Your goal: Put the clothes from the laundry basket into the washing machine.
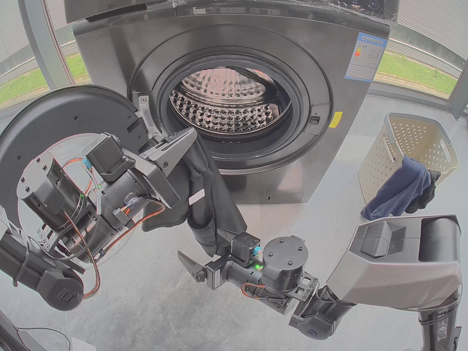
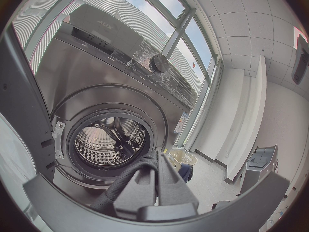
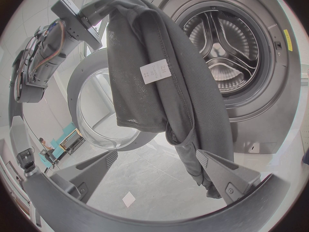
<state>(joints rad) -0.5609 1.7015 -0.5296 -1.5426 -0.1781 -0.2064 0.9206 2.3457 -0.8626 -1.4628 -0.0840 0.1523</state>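
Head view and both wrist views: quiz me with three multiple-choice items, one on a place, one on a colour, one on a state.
1. Where is the laundry basket?
A. On the floor at the washing machine's right.
B. On top of the machine.
C. On a shelf.
2. What colour is the garment in the left gripper?
A. Yellow.
B. Dark grey.
C. Red.
3. How is the right gripper?
A. Shut on the basket.
B. Shut on the garment.
C. Open.
1 A, it rests on the floor beside the machine; 2 B, the hanging cloth is dark grey; 3 C, its fingers stand apart under the garment's end.
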